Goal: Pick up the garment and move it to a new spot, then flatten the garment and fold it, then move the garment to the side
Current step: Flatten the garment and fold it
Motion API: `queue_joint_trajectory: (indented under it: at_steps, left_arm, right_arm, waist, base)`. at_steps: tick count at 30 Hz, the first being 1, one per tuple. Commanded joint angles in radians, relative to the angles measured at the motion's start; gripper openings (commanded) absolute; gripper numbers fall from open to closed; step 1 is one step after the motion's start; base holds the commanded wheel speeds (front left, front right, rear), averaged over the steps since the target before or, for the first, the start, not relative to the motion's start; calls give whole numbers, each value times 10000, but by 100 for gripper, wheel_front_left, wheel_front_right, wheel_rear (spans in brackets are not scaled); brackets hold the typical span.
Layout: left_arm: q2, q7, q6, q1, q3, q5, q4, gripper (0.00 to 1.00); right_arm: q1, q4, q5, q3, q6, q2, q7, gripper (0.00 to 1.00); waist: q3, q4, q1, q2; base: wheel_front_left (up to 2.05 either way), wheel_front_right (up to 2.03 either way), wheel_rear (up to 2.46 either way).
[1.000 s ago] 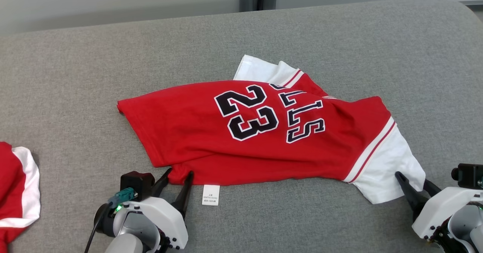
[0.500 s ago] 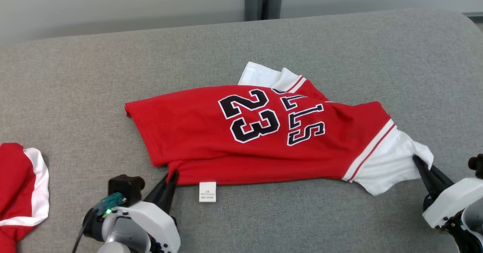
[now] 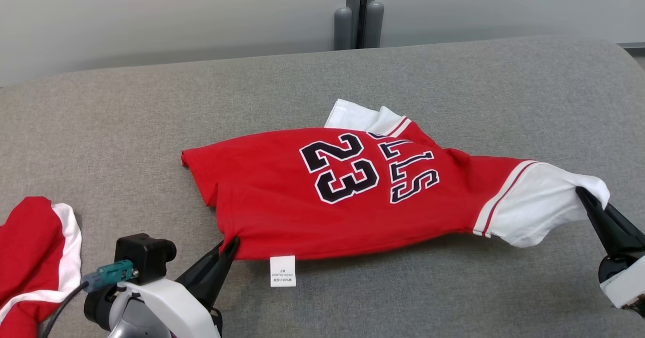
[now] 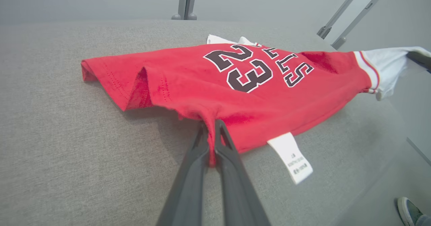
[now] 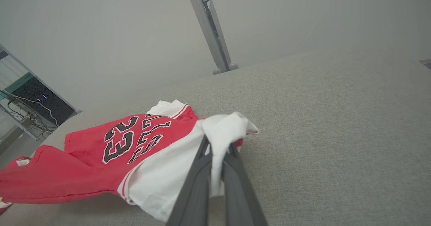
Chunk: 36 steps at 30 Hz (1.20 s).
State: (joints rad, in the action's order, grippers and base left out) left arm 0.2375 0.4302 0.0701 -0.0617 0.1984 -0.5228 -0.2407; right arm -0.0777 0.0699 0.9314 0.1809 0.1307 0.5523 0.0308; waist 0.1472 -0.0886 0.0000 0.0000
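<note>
The garment [image 3: 282, 197] is a red jersey with white sleeves and a black "23", spread across the grey cushion [image 3: 151, 116]. My left gripper [image 3: 229, 245] is shut on its red near hem, pinched cloth showing between the fingers [image 4: 188, 185] at the gripper's tip [image 4: 211, 128]. My right gripper [image 3: 584, 194] is shut on the white sleeve [image 3: 544, 202] and holds it raised off the cushion. In the right wrist view the gripper [image 5: 218, 147] has white cloth bunched over it, with the garment [image 5: 84, 172] trailing left. The garment [image 4: 188, 81] lifts at both held ends.
A second red and white garment [image 3: 35, 257] lies at the cushion's left near edge. A white care label [image 3: 282, 271] hangs from the near hem. A grey post [image 3: 359, 23] stands behind the cushion. A shoe [image 4: 409, 211] shows on the floor at the right.
Both grippers have shut, the left on the red hem and the right on the white sleeve, and raised those ends. The sleeve has pulled out to the right. The head view has shifted.
</note>
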Motion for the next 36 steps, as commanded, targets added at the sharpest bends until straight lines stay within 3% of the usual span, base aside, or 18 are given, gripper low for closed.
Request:
queue_joint_trajectory:
  at_steps: [1,6,12,18,23,31,36]
  left_arm:
    - [106,153,63,-57,-38,-137,-211,0]
    - [530,877,124,463,-161,-420,-749,0]
    - [1266,1607,343,2267,-400,-688,-202,0]
    - [2029,2167,557,5490,-145,-948,1312,0]
    - [2480,2264,610,8622,669,-915,3018,0]
    - [2495,1934,608,13149,1908,-1502,5446,0]
    - [2359,987,609,15714,2604,-1309,6689,0]
  right_arm:
    - [105,-192,-47,-94,3,34,76,0]
    - [60,-907,-282,-302,5,-192,427,0]
    - [-1404,-987,-458,-25,5,-379,656,0]
    - [-4166,-220,-469,485,5,-300,222,0]
    - [-6873,779,-400,1298,5,6,-21,0]
    - [-11019,2279,-163,2333,5,465,-463,0]
    - [-13416,3204,-140,2622,3,573,-1205,0]
  waist:
    - [-24,-7,0,0]
    - [42,-42,0,0]
    - [767,-138,0,0]
    - [1971,-158,0,0]
    - [2991,-100,0,0]
    - [4603,23,0,0]
    - [5485,104,0,0]
  base:
    - [0,0,0]
    - [0,0,0]
    - [0,0,0]
    - [0,0,0]
    - [0,0,0]
    - [0,0,0]
    - [0,0,0]
